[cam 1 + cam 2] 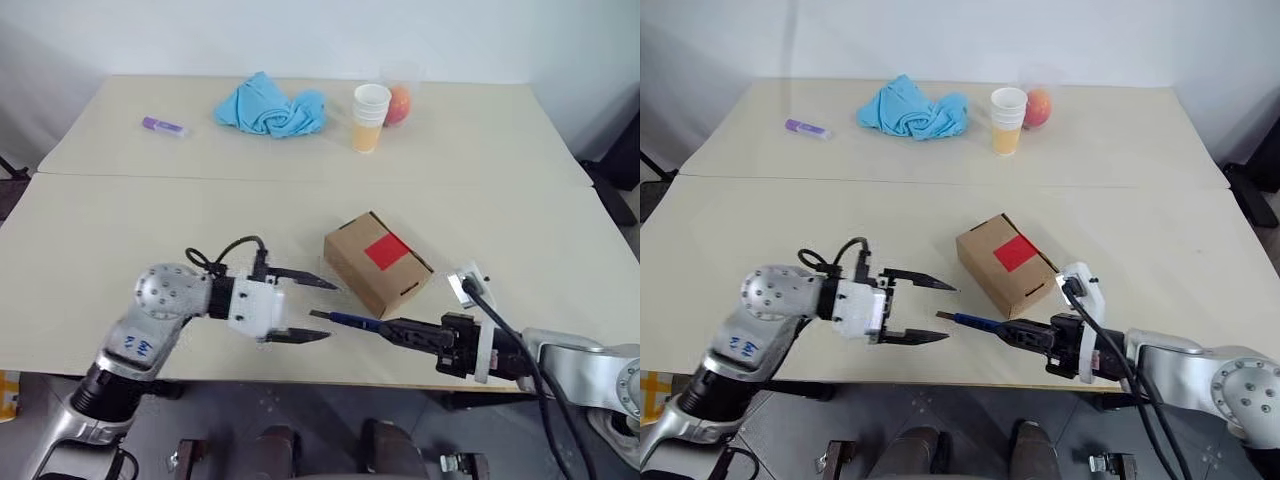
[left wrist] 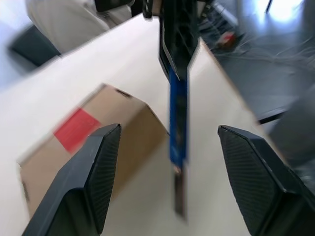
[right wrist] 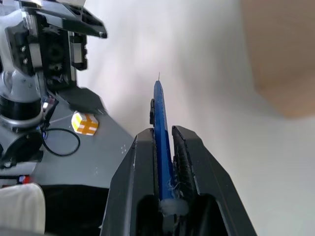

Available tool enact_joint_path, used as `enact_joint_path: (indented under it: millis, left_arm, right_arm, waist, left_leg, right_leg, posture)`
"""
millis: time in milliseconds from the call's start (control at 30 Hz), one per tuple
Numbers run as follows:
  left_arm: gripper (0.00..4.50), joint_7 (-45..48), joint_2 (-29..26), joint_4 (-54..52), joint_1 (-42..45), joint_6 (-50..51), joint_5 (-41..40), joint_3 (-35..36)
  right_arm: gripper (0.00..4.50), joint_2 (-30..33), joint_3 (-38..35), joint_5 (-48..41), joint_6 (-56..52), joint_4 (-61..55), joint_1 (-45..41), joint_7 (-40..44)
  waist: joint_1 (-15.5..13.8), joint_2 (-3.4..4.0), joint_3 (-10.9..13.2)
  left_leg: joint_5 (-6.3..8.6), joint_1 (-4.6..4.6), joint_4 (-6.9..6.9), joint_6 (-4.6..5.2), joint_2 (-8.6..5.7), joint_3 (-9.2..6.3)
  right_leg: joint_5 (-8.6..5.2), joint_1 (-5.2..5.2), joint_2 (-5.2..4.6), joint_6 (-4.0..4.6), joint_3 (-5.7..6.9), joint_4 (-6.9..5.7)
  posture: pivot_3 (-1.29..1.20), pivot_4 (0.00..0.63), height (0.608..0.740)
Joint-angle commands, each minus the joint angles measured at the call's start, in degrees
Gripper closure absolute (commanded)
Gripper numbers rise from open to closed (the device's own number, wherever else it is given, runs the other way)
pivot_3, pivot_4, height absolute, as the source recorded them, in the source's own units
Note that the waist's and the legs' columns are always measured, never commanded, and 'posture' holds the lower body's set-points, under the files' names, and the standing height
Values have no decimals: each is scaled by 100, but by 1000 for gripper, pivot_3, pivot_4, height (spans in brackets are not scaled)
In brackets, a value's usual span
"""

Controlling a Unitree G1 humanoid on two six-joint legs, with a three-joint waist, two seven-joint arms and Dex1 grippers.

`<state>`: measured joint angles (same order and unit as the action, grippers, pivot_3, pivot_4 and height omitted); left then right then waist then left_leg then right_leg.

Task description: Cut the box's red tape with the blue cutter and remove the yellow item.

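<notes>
Right hand [image 1: 1025,333] grips the blue cutter [image 1: 975,322] at the table's near edge [image 1: 970,372], left hand [image 1: 937,312] gaping opposite.

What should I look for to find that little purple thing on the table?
Start at the far half of the table, beyond the seam. Find the crumpled blue cloth, then look along that far half toward the robot's left. The purple stick lies flat and alone there, the only purple thing, shorter than the blue cutter in the right gripper.
</notes>
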<state>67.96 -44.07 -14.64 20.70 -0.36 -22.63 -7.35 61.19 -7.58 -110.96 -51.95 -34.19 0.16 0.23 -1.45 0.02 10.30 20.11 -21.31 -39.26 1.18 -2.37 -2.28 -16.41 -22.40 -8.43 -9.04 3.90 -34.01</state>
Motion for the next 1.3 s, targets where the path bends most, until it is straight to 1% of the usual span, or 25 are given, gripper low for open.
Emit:
enact_joint_path:
  millis: [33, 67, 100, 200, 267, 300, 333, 400, 433, 467, 567, 600, 700, 767, 800, 867, 933, 1000, 1067, 1133, 1200, 1300]
  left_arm:
    - [1295, 357, -389, 392, -25, 744, -588, 516]
    - [1295, 414, -498, 634, 7, 980, -666, 622]
    - [1295, 332, -468, 1046, 126, 1159, -704, 739]
    - [1295, 253, -295, 1680, 352, 1382, -694, 867]
    - [1660, 276, -128, 1924, 455, 1407, -655, 887]
    - [1846, 225, 2, 2075, 569, 1479, -630, 864]
    - [2119, 205, 113, 2171, 662, 1472, -580, 835]
    - [2730, 147, 294, 2304, 858, 1524, -428, 721]
    - [3073, 150, 420, 2343, 963, 1386, -366, 690]
    - [3351, 123, 566, 2354, 1145, 1472, -356, 607]
    - [4332, 27, 967, 2377, 1647, 1773, -302, 364]
    - [4500, 13, 1083, 2417, 1787, 1792, -247, 278]
    - [4500, -323, 1615, 2815, 2366, 1843, 91, -22]
    - [4500, -453, 1893, 2995, 2662, 1993, 216, -158]
    - [4500, -499, 2000, 3082, 2783, 1965, 323, -231]
    - [4500, -586, 2221, 3287, 3032, 2044, 473, -364]
    - [4500, -636, 2354, 3468, 3201, 2113, 647, -497]
    - [4500, -722, 2418, 3602, 3289, 2066, 901, -647]
    - [4500, -785, 2450, 3678, 3327, 2040, 1087, -741]
    - [4500, -847, 2503, 3688, 3341, 2150, 1147, -752]
    - [4500, -883, 2540, 3692, 3357, 2191, 1220, -760]
    - [4500, -910, 2570, 3626, 3355, 2294, 1315, -793]
  right_arm:
    - [4327, 304, -1151, -204, -354, -397, 544, 895]
    - [4327, 388, -1596, -204, -513, -471, 809, 1236]
    - [4327, 450, -2209, -204, -764, -447, 1163, 1512]
    - [4327, 522, -3433, -153, -1345, -298, 1856, 1954]
    - [4327, 495, -4482, 130, -2000, -49, 2262, 2521]
    - [4327, 519, -5150, 497, -2380, 146, 2423, 2972]
    - [4327, 550, -5650, 731, -2647, 350, 2553, 3250]
    - [4327, 691, -6372, 1395, -2947, 623, 2686, 3900]
    - [4327, 788, -6586, 1728, -2996, 724, 2716, 4175]
    - [4327, 946, -6715, 2215, -2902, 814, 2711, 4475]
    - [4327, 1412, -6577, 3148, -2535, 1137, 2432, 4936]
    - [4327, 1564, -6392, 3300, -2406, 1241, 2240, 4977]
    - [4327, 2207, -5336, 3425, -1889, 1520, 1419, 4822]
    - [4327, 2521, -4484, 3385, -1465, 1726, 789, 4586]
    - [4327, 2667, -4018, 3260, -1251, 1846, 428, 4422]
    - [4327, 3297, -3037, 2899, -813, 2022, -68, 3965]
    - [4327, 3827, -2236, 2507, -296, 2111, -390, 3557]
    - [4327, 4572, -1903, 1746, 680, 2230, -38, 3220]
    - [4327, 5451, -2033, 1117, 1393, 2471, 783, 3016]
    - [4327, 6128, -2302, 752, 1948, 2744, 1548, 2911]
    - [4327, 6560, -2539, 491, 2262, 3006, 2078, 2785]
    - [4327, 6781, -3251, 278, 2576, 3129, 2797, 2606]
  waist:
    - [-5, 1, 0]
    - [-32, 4, 3]
    - [-62, 8, 4]
    - [-118, 4, 4]
    - [-170, 4, 4]
    - [-177, 4, 3]
    - [-197, 4, 3]
    - [-197, 1, 3]
    - [-189, 0, 3]
    - [-180, 1, 3]
    - [-150, -2, 4]
    - [-142, -2, 4]
    - [-85, 0, 3]
    - [-46, -1, 4]
    - [-17, -4, 6]
    - [21, 3, 11]
    - [23, 6, 13]
    - [12, 9, 14]
    - [14, 19, 20]
    - [9, 16, 22]
    - [3, 15, 23]
    - [-20, 14, 23]
  left_leg:
    - [0, 0, 0, 0, 0, 0]
    - [0, 1, 0, 0, 0, 0]
    - [-1, -1, 0, 2, -2, -3]
    - [-1, 4, 0, 7, -2, -3]
    - [2, 4, -1, 17, -6, 0]
    - [3, 3, 0, 19, -9, -1]
    - [4, 4, 0, 21, -10, -1]
    - [7, 1, -1, 26, -14, 3]
    - [8, 2, 0, 28, -13, 7]
    - [8, 3, -1, 29, -14, 10]
    - [8, 4, -1, 29, -11, 25]
    - [8, 2, 0, 28, -11, 30]
    - [8, 4, 1, 28, -11, 47]
    - [6, 5, 0, 26, -9, 50]
    - [6, 4, 0, 25, -7, 49]
    - [6, -1, 4, 24, -5, 46]
    - [6, -4, 8, 24, -6, 55]
    - [6, -10, 11, 23, -3, 52]
    - [6, -14, 11, 23, -3, 57]
    - [6, -12, 8, 24, 0, 68]
    - [6, -20, 1, 24, 4, 71]
    - [6, -27, 2, 25, 3, 60]
  right_leg:
    - [0, 1, 1, 0, 1, 0]
    - [0, 4, 0, 0, 1, 2]
    - [0, 4, 0, 0, 2, 0]
    - [2, 15, 4, -3, 6, 4]
    - [7, 18, 3, -6, 2, 11]
    - [9, 19, 2, -7, 0, 11]
    - [10, 18, 1, -6, -1, 10]
    - [12, 16, 0, -7, -4, 12]
    - [13, 15, 0, -7, -4, 13]
    - [13, 16, 0, -7, -5, 13]
    - [14, 7, 0, -11, -12, 9]
    - [15, 3, 0, -13, -17, 8]
    - [16, -7, -1, -14, -23, 1]
    - [16, -8, -2, -15, -23, 1]
    - [16, -9, -1, -15, -22, 1]
    - [16, -14, -2, -15, -18, 6]
    - [16, -20, -8, -15, -16, 9]
    - [16, -25, -7, -14, -10, 13]
    - [16, -27, -9, -14, -9, 14]
    - [16, -27, -11, -14, -8, 12]
    - [17, -26, -11, -14, 1, 18]
    - [17, -27, -14, -14, 4, 23]
  posture:
    - [0, 150, 740]
    - [0, 150, 740]
    - [0, 150, 740]
    - [0, 150, 740]
    - [0, 150, 740]
    - [0, 150, 740]
    - [0, 150, 740]
    - [0, 150, 740]
    - [0, 150, 740]
    - [0, 150, 740]
    - [0, 150, 740]
    - [0, 150, 740]
    - [0, 150, 740]
    - [0, 150, 740]
    - [0, 150, 740]
    - [0, 150, 740]
    - [0, 150, 740]
    - [0, 150, 740]
    - [0, 150, 740]
    - [0, 150, 740]
    - [0, 150, 740]
    - [0, 150, 740]
